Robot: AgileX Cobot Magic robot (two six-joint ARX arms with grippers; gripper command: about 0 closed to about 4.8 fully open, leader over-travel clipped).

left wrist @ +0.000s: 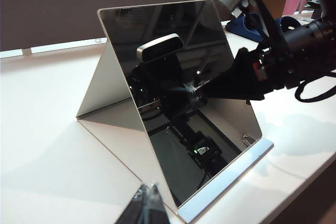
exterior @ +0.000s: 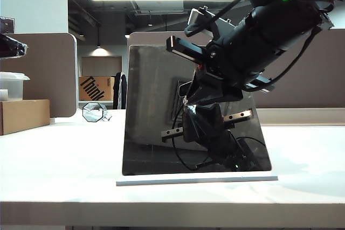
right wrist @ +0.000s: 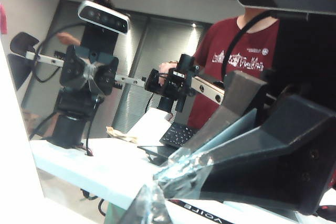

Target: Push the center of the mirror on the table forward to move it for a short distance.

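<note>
Right gripper (left wrist: 198,91) has its fingers pinched together, tips touching the mirror (exterior: 156,106) near the middle of the glass. That mirror leans back on its white base near the front edge of the table (exterior: 54,154). I'd push slow and level so the panel slides, not tips. Left gripper (left wrist: 147,203) hangs back beside it, apparently closed and empty.

The right gripper (exterior: 190,100) blocks much of the mirror (exterior: 156,106); its fingertips blur against the glass. The left gripper (left wrist: 144,205) is cut off, jaw gap unreadable
</note>
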